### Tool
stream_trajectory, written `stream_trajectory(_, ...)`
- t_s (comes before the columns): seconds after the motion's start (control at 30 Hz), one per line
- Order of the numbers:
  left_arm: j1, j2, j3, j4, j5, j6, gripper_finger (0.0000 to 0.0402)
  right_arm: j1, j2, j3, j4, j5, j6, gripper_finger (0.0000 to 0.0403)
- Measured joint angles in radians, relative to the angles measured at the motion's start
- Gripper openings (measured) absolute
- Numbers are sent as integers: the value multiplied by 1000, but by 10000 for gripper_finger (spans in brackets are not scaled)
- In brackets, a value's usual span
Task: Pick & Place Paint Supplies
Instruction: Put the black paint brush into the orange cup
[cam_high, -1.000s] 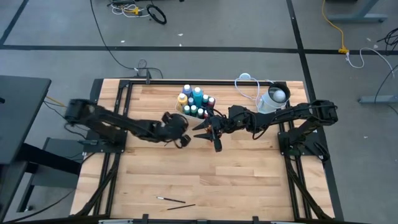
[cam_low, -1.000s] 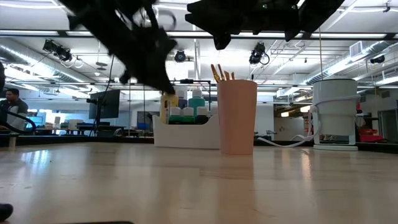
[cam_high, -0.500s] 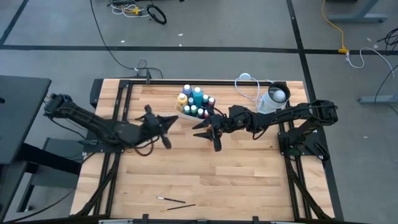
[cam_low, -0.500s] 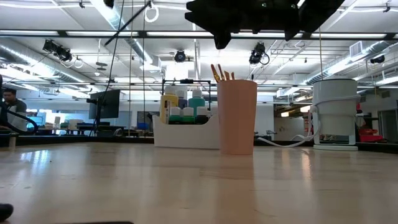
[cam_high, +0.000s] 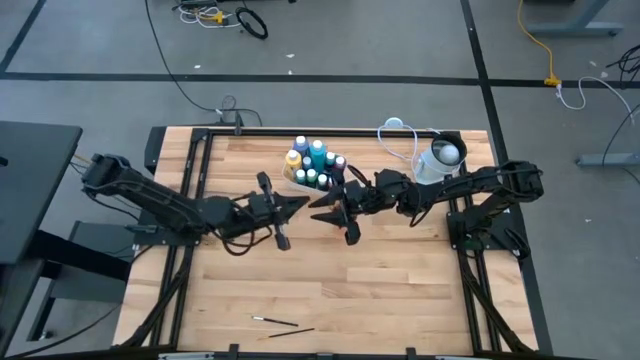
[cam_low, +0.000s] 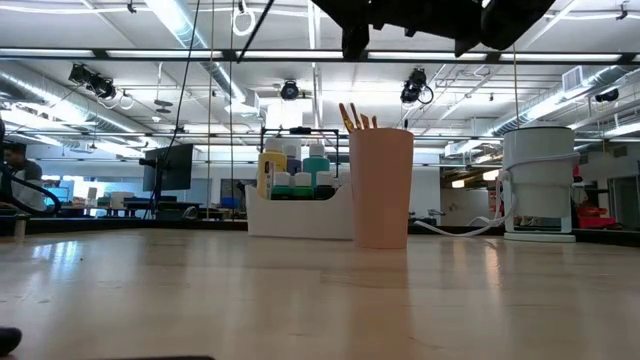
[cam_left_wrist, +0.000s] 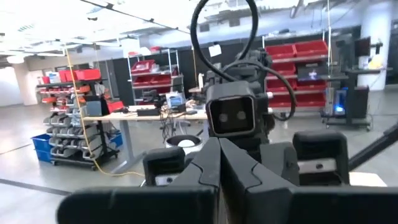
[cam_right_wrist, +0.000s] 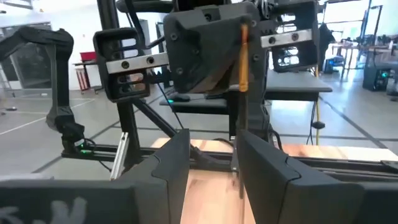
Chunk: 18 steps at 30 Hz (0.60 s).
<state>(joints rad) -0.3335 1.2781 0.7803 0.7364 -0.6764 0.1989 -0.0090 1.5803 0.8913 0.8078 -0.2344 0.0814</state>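
Note:
Over the table's middle my two grippers face each other, nearly tip to tip. My left gripper (cam_high: 301, 203) (cam_left_wrist: 217, 155) is shut on an orange-handled brush, lying about level. My right gripper (cam_high: 316, 206) (cam_right_wrist: 211, 146) has its fingers apart, and the brush (cam_right_wrist: 244, 62) stands upright between them, in front of the left gripper. Small white-capped bottles (cam_high: 315, 165) stand in a white caddy (cam_low: 300, 215) at the far middle. Beside it a pink cup (cam_low: 381, 185) holds brush handles (cam_low: 355, 115). Two dark brushes (cam_high: 275, 321) lie near the front edge. My right gripper has the brush's dark lower part (cam_right_wrist: 237, 155) against the inner side of one finger (cam_right_wrist: 264, 168). The other finger stands apart from it. The brush is upright, orange handle up, across the level fingers and clear of the table.
A white-and-grey round container (cam_high: 442, 158) (cam_low: 540, 180) with a cable stands at the far right. Black frame rails run along the table's left and right sides (cam_high: 190, 200). The bare wooden top (cam_high: 330, 280) spreads in front of the grippers.
My left gripper, still shut, has risen from pointing down beside the caddy and tipped up to level. It drew back toward the table's left edge, then came right again, up to my right gripper. My right gripper has tipped up slightly, the brush now between its fingers.

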Motion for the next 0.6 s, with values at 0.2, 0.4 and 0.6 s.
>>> stream_trajectory(0.2, 20, 34, 4, 49, 52, -5, 1, 6, 0, 0, -5, 36, -10, 135)
stream_trajectory(0.4, 20, 33, 5, 50, 61, -8, 1, 6, 0, 0, -16, 45, -11, 135)
stream_trajectory(0.6, 36, 33, 5, 48, 75, -24, 1, 6, 0, 0, 12, 45, -11, 135)
